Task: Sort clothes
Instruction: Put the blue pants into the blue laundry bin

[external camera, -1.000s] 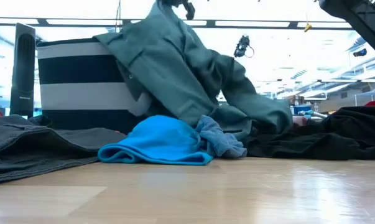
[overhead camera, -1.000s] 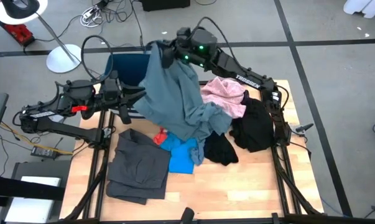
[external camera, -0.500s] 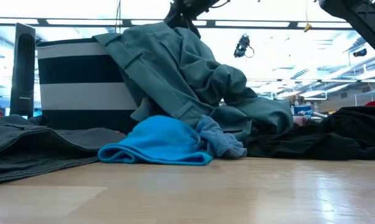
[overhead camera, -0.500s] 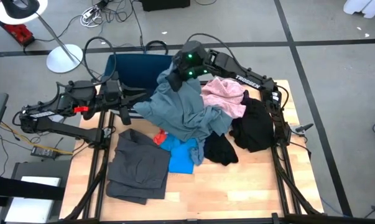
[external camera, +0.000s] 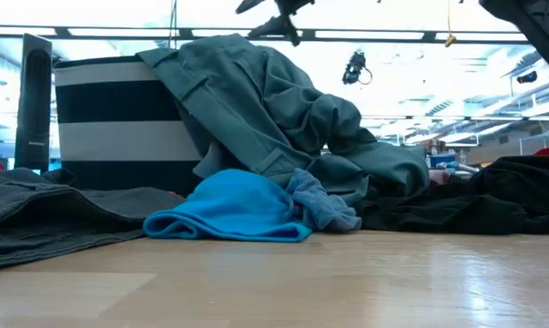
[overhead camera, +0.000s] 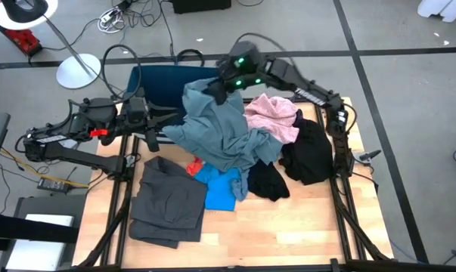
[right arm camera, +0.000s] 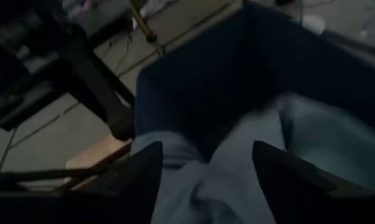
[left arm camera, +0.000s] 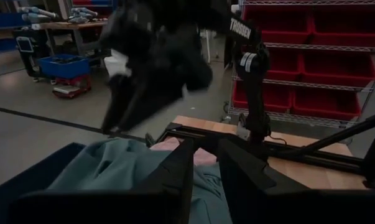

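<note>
The grey-blue garment (overhead camera: 216, 128) lies draped over the rim of the dark blue bin (overhead camera: 156, 83), its upper part hanging on the bin wall and its lower folds spread over the clothes pile on the table (overhead camera: 288, 227); this placement suggests a transfer into the bin that is only partly complete. The fabric is soft, heavily creased and bulky. The right gripper (overhead camera: 215, 85) hovers just above the garment at the bin edge, fingers spread apart and empty. The left gripper (overhead camera: 169, 115) waits beside the bin with its fingers close together, holding the edge of the grey-blue garment. A bright blue garment (external camera: 228, 208) lies below the grey-blue folds.
</note>
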